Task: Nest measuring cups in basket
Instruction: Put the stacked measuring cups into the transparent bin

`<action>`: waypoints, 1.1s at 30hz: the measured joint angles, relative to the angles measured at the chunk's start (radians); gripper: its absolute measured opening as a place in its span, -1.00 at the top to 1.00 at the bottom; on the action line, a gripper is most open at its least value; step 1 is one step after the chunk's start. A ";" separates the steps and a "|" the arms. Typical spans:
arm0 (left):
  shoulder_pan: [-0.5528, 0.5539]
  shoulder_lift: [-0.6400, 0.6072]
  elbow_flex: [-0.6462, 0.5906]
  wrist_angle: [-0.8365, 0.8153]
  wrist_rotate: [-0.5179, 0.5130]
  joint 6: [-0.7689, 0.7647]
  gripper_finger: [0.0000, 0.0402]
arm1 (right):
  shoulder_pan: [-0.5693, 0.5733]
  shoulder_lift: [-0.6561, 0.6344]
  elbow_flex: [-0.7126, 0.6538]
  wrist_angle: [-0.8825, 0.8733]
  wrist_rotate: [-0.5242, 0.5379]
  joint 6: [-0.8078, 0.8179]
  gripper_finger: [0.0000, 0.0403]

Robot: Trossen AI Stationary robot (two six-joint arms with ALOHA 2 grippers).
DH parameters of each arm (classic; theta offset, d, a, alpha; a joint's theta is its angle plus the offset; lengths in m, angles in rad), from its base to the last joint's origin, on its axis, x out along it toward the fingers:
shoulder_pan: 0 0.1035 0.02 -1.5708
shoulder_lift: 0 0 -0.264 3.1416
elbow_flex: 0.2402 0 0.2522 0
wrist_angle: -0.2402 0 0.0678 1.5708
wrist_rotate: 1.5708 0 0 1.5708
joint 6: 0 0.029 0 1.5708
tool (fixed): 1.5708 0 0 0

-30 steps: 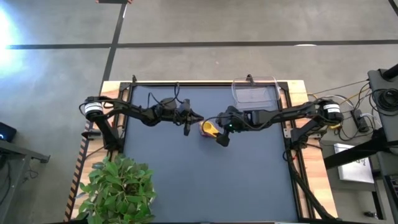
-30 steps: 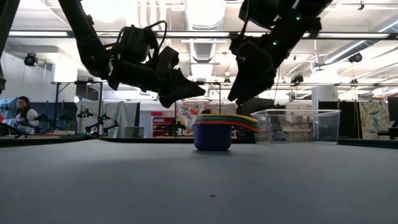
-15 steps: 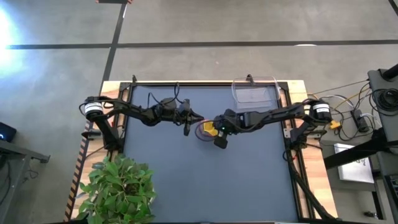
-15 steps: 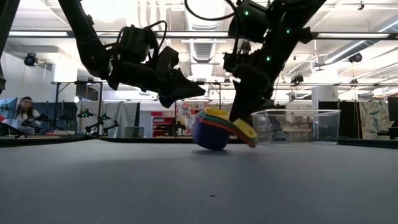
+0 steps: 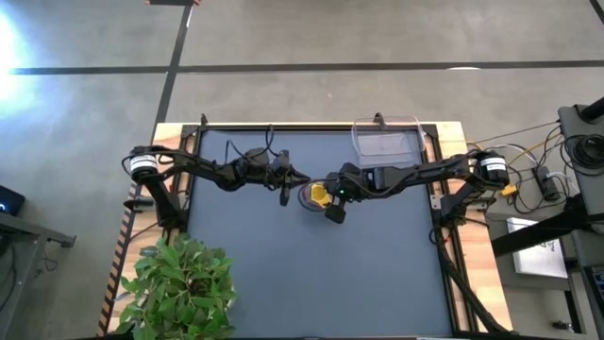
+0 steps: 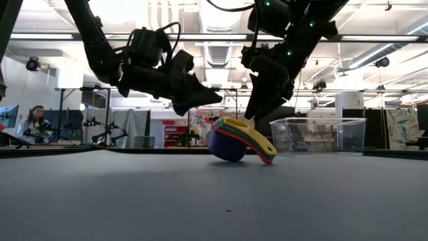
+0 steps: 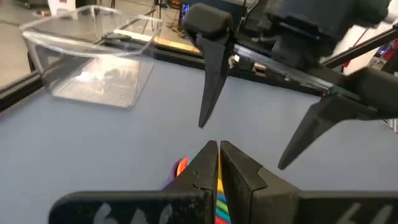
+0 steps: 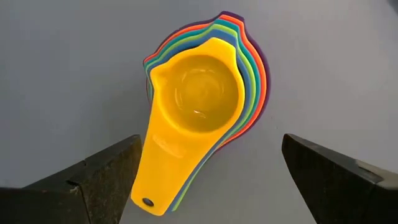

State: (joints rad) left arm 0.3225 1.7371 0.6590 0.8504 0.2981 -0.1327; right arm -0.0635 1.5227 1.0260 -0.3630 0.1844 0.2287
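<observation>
The measuring cups (image 8: 202, 102) sit nested in one stack on the dark matte table (image 5: 377, 274), near its middle and well apart from the basket (image 5: 385, 144). They are smooth, glossy plastic scoops: the yellow cup (image 8: 193, 106) lies innermost, round-bowled with a small pour lip and a short flat handle pierced by a hole, and only thin rims of green, teal, blue, orange, red and purple show around it. In the low view the stack tips over, resting on the rounded blue-purple underside with the handles slanting down to the tabletop.

The basket is a clear, low-walled rectangular tray with rounded corners at the table's far edge; through its walls the room behind shows, so its inside is hard to read.

The right gripper (image 8: 208, 174) hangs just above the stack, its dark wedge-shaped fingers (image 8: 93, 177) spread wide to either side, holding nothing. The left gripper (image 7: 217, 163) hovers just beside the cups with its fingers pressed together, empty; it hides most of the stack in the left wrist view.
</observation>
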 joint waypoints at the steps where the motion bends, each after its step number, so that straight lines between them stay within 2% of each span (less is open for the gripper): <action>1: 0.000 0.004 0.006 0.003 0.000 0.008 1.00 | 0.000 0.000 0.000 0.000 0.000 0.000 -0.87; 10: -0.003 0.089 0.038 0.036 0.069 0.079 1.00 | 0.000 -0.018 0.000 -0.018 0.000 -0.008 -0.87; 21: 0.007 0.241 0.135 0.040 0.091 0.044 1.00 | 0.000 -0.043 -0.001 -0.038 0.000 -0.017 -0.87; 33: 0.022 0.232 0.131 0.029 0.087 -0.001 1.00 | 0.000 -0.042 -0.001 -0.052 -0.003 0.066 -0.87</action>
State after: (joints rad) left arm 0.3447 1.9690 0.7898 0.8791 0.3850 -0.1339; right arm -0.0631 1.4811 1.0248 -0.4146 0.1818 0.2945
